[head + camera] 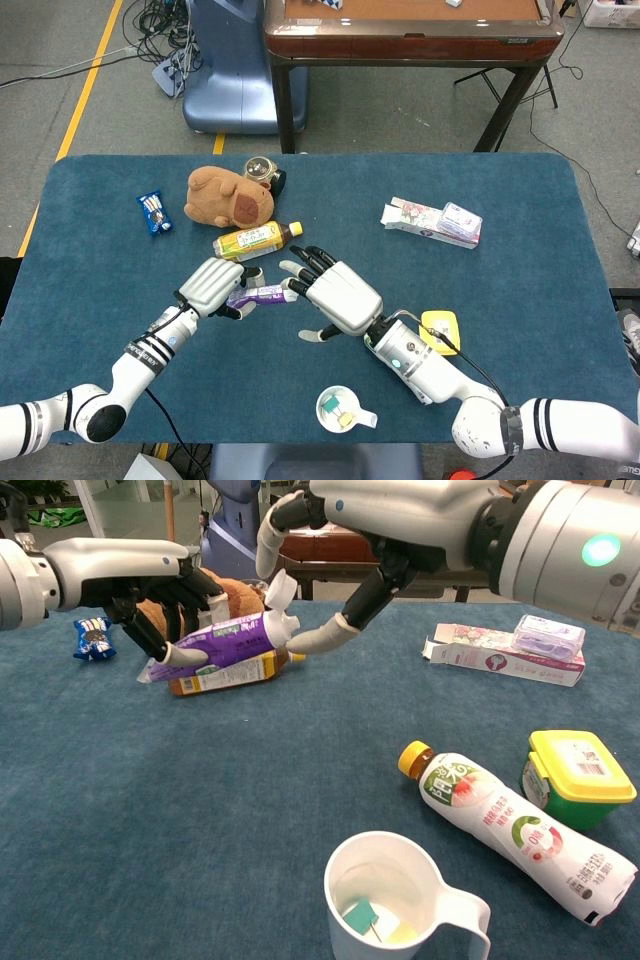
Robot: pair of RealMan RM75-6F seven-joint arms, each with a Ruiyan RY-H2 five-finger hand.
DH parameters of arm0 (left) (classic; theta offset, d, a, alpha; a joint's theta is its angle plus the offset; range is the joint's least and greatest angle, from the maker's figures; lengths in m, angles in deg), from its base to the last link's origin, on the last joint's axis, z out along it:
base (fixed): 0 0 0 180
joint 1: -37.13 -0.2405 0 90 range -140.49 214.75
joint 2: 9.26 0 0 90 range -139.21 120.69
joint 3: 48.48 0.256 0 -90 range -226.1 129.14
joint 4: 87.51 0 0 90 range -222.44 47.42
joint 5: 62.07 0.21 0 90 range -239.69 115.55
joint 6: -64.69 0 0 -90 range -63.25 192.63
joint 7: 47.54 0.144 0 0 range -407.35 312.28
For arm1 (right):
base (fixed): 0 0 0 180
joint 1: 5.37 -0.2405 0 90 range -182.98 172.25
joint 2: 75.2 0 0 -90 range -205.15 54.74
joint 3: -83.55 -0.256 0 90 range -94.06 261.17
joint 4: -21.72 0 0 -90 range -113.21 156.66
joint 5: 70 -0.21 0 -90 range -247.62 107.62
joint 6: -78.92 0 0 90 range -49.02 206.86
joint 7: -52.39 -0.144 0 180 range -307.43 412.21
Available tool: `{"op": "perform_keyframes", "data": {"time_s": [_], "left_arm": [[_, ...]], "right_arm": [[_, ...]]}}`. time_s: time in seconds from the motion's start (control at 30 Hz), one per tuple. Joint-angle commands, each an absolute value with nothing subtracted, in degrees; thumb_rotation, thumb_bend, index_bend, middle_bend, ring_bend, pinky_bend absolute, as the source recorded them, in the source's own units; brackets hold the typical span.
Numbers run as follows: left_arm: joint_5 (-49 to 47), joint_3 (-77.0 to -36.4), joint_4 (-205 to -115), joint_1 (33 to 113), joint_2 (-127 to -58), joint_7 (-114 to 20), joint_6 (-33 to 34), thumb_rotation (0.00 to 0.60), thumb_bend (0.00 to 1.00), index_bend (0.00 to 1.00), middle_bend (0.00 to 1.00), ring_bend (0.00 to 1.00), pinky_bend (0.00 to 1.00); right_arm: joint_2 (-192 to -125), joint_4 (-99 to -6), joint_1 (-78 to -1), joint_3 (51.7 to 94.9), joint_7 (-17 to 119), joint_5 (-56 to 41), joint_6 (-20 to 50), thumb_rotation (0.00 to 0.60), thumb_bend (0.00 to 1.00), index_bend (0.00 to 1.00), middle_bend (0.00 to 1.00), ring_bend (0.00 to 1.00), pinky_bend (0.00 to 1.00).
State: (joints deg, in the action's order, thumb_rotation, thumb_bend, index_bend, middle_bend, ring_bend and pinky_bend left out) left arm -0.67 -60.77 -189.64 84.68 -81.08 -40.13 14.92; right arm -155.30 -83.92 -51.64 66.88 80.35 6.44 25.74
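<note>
The left hand (150,590) is holding the tube (225,640) above the table (90,270), in front of the tea bottle (252,239) and plush toy (227,197). The right hand (335,293) is hovering at the tube's cap end. The mug (400,900) is sitting left of the drink bottle (510,830).

Grey floor (90,110) with a yellow line (92,77) and loose cables (160,20). Beyond the blue-covered table (520,330), a wooden table (410,35) on dark legs.
</note>
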Motion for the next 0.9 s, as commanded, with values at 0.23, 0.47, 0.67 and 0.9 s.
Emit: {"op": "perform_keyframes", "data": {"time_s": [0.23,0.47,0.67,0.9], "left_arm": [[0.0,-60.6,-190.1,83.9,-80.1,-42.2,14.7,0.6,0.42,0.53,0.66,0.44,0.42],[0.7,-60.8,-190.1,83.2,-78.8,-45.9,15.4,0.6,0.42,0.54,0.66,0.44,0.43],[0.9,-61.1,-190.1,82.8,-78.3,-48.2,15.7,0.6,0.42,0.54,0.66,0.44,0.43],[1.3,-61.6,-190.3,82.0,-77.7,-52.1,16.1,0.6,0.42,0.54,0.66,0.44,0.43]], "right_arm": [[-154.6,-83.4,-51.4,68.6,80.1,4.8,24.0,0.46,0.22,0.31,0.17,0.04,0.12],[-154.2,-82.5,-51.2,69.6,77.9,4.4,23.4,0.459,0.22,0.31,0.17,0.04,0.12],[-155.9,-80.8,-52.2,69.9,76.7,4.0,23.7,0.459,0.22,0.31,0.17,0.04,0.12],[-157.1,-80.7,-52.7,70.1,74.7,4.1,23.3,0.459,0.22,0.31,0.17,0.04,0.12]]}}
